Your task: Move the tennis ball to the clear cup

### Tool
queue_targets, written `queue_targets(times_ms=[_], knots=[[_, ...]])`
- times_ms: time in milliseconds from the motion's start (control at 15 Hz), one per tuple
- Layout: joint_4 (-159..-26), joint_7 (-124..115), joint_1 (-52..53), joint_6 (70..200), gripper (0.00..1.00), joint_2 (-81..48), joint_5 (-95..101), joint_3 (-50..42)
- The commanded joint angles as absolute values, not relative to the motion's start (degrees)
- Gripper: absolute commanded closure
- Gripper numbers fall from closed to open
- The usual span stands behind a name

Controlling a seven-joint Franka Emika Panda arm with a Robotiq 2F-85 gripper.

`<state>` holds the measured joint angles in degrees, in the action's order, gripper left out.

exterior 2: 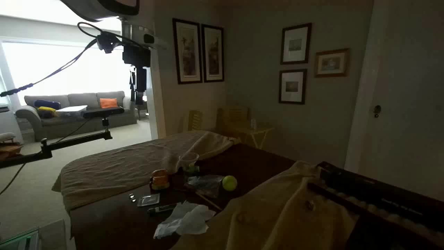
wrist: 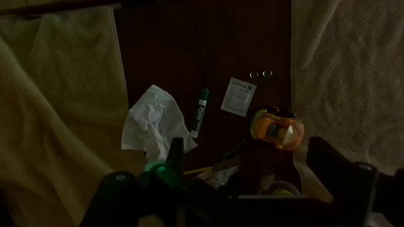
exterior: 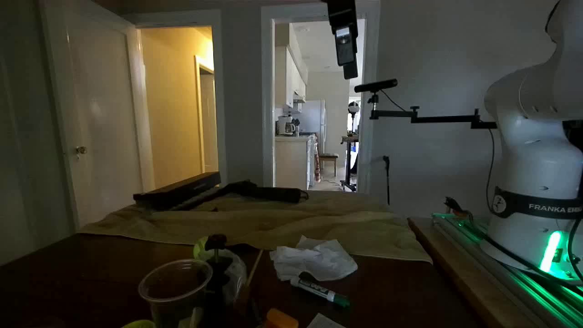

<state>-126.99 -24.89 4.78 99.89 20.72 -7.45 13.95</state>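
The yellow-green tennis ball [exterior 2: 229, 183] lies on the dark table against a clear plastic bag. In an exterior view the ball [exterior: 199, 248] is partly hidden behind a dark object. It does not show in the wrist view. The clear cup [exterior: 175, 280] stands upright near the ball; it shows faintly in the other exterior view [exterior 2: 189, 159]. In the wrist view the cup's rim [wrist: 295, 188] is partly covered by the gripper. My gripper [wrist: 247, 143] is open and empty, high above the table; it also shows in both exterior views [exterior: 350, 70] [exterior 2: 139, 99].
An orange toy car [wrist: 277, 130], a marker [wrist: 199, 113], white tissue [wrist: 154, 123], a packet [wrist: 239, 96] and the plastic bag [exterior 2: 204, 182] lie around. A yellow-green thing [exterior 2: 191, 169] is at the cup; whether inside, I cannot tell. Towels [exterior 2: 270, 208] cover both table sides. A camera arm [exterior: 442, 118] stands nearby.
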Motion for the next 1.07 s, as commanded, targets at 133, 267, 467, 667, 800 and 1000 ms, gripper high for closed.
queue_targets(times_ms=[133,267,467,667,800,1000], knots=[[-126.87,-25.05,5.32,99.79,0.00,20.65,-7.27,13.48],[-126.87,-25.05,5.32,99.79,0.00,20.65,-7.27,13.48],[-126.87,-25.05,5.32,99.79,0.00,20.65,-7.27,13.48],[-126.87,-25.05,5.32,99.80,0.00,20.65,-7.27,13.48],[-126.87,-25.05,5.32,99.80,0.00,20.65,-7.27,13.48],[-127.50,-25.18,5.01,100.84,0.00,21.08,-7.41,13.10]])
